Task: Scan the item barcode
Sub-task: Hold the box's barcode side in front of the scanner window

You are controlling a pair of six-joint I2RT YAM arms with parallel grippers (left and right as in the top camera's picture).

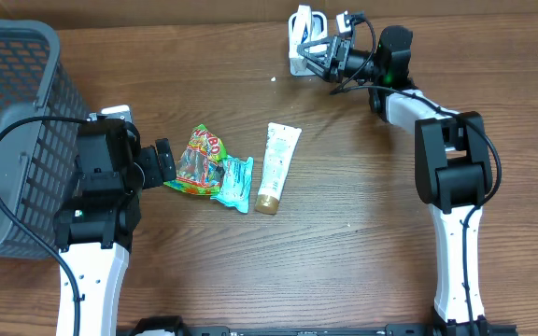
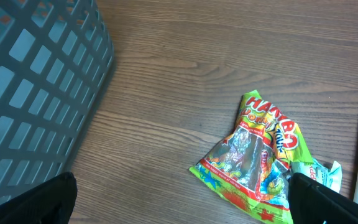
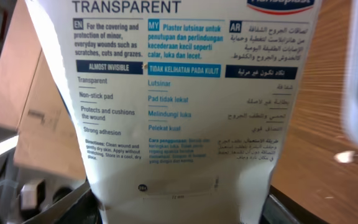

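**benchrat:** Where's the item sitting right now?

**yam_fan:** The white printed plaster packet point(image 3: 179, 93) is standing right in front of the right pincer point(image 1: 323, 58), up at the far side of the brown wooden desk point(image 1: 344, 261). Its long axis is running top to bottom in the wrist view, with the text face looking back at the camera. I'm not spotting a barcode on that face.

**benchrat:** Is it actually clamping it?

**yam_fan:** Can't tell, the packet is filling the view. The left pincer point(image 1: 163, 164) is gaping wide and empty, pointing at the colourful crinkly sweets bag point(image 1: 197, 161), well apart from the packet. So I'm guessing the right arm is doing the scan, and it's probably needing to turn the other face outward.
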